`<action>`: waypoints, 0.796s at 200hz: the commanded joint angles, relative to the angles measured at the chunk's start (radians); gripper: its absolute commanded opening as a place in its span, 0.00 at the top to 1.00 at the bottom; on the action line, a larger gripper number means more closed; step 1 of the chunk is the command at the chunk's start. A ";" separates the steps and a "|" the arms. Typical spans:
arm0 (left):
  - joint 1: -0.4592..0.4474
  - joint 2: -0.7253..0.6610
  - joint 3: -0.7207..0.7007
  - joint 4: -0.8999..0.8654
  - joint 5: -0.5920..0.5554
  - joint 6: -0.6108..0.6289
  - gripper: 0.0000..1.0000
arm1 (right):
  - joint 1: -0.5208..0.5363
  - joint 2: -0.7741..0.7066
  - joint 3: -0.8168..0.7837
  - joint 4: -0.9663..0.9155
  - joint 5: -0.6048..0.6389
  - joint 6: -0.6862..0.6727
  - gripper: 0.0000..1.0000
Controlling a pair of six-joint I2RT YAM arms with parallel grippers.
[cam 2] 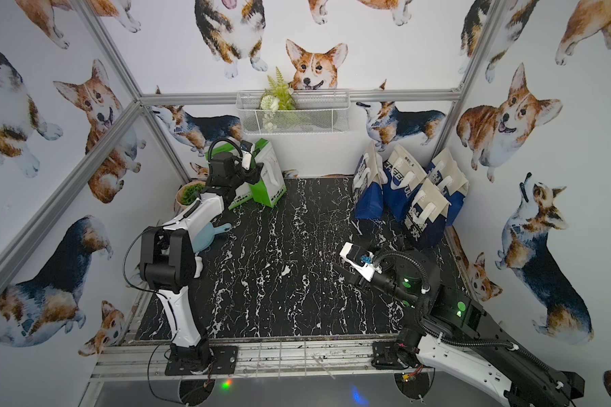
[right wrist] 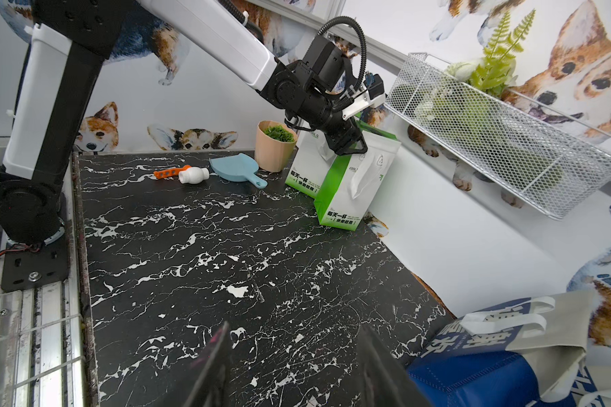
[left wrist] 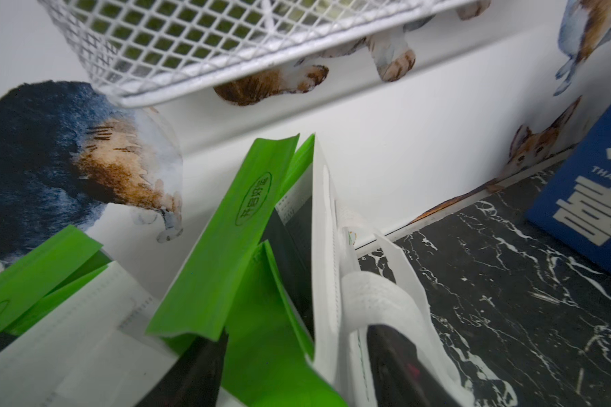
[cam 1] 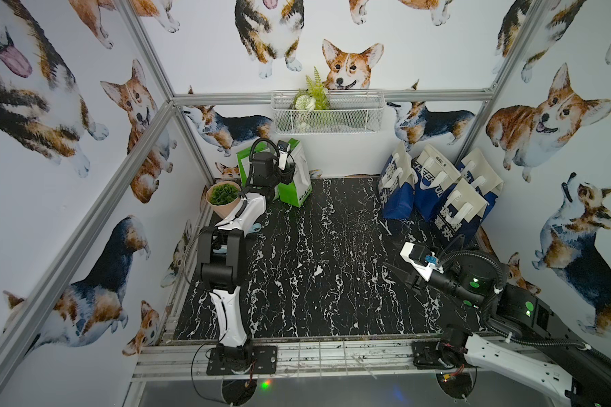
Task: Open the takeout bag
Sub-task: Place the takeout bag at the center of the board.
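Two green-and-white takeout bags stand at the back left by the wall. The nearer takeout bag [cam 1: 297, 183] [cam 2: 270, 186] [right wrist: 346, 190] has its green top flap [left wrist: 226, 239] lifted, and its mouth shows a dark gap. My left gripper [cam 1: 286, 174] [cam 2: 253, 174] [left wrist: 300, 334] [right wrist: 350, 146] is open at that bag's top edge. One finger is by the green flap and the other is under the white handle [left wrist: 374, 292], which drapes over it. My right gripper [cam 1: 399, 278] [cam 2: 346, 276] [right wrist: 295, 326] hovers open above the black marble table [cam 1: 314, 264], holding nothing.
Several blue-and-white bags [cam 1: 438, 197] [right wrist: 491, 359] crowd the back right corner. A white mesh basket [cam 1: 327, 112] [left wrist: 191, 45] hangs on the back wall above the green bags. A potted plant [cam 1: 223, 199], a blue scoop [right wrist: 237, 169] and an orange-and-white tool [right wrist: 187, 173] lie at the left.
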 commanded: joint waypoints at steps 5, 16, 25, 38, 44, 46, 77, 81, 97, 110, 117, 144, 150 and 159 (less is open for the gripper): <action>-0.001 -0.080 -0.054 -0.054 0.050 -0.145 0.28 | -0.001 -0.004 -0.004 0.046 0.022 0.024 0.38; -0.003 -0.130 -0.099 -0.087 0.069 -0.209 0.28 | -0.006 -0.002 -0.005 0.055 0.038 0.029 0.38; -0.004 -0.171 -0.138 -0.126 0.085 -0.265 0.28 | -0.008 0.004 -0.005 0.055 0.059 0.029 0.34; -0.005 -0.229 -0.178 -0.226 0.111 -0.354 0.28 | -0.010 0.018 0.000 0.051 0.116 0.043 0.33; -0.005 -0.257 -0.196 -0.276 0.129 -0.389 0.28 | -0.010 0.025 0.003 0.049 0.149 0.055 0.33; -0.005 -0.268 -0.204 -0.290 0.138 -0.399 0.28 | -0.010 0.027 0.006 0.049 0.160 0.060 0.33; -0.008 -0.495 -0.426 -0.323 0.255 -0.520 0.30 | -0.025 0.070 0.025 0.066 0.320 0.136 0.29; -0.010 -0.528 -0.455 -0.319 0.264 -0.529 0.30 | -0.031 0.078 0.027 0.066 0.342 0.151 0.28; -0.017 -0.669 -0.561 -0.292 0.302 -0.571 0.30 | -0.070 0.119 0.045 0.060 0.423 0.204 0.28; -0.028 -0.771 -0.642 -0.255 0.329 -0.609 0.30 | -0.122 0.165 0.067 0.055 0.503 0.273 0.27; -0.034 -0.822 -0.665 -0.262 0.346 -0.614 0.30 | -0.157 0.197 0.083 0.047 0.518 0.315 0.27; -0.045 -1.001 -0.682 -0.420 0.359 -0.570 0.30 | -0.305 0.317 0.153 0.026 0.450 0.443 0.27; -0.045 -1.040 -0.680 -0.459 0.353 -0.556 0.30 | -0.331 0.345 0.151 0.065 0.447 0.429 0.27; -0.046 -1.100 -0.692 -0.498 0.349 -0.531 0.30 | -0.372 0.394 0.146 0.131 0.436 0.400 0.27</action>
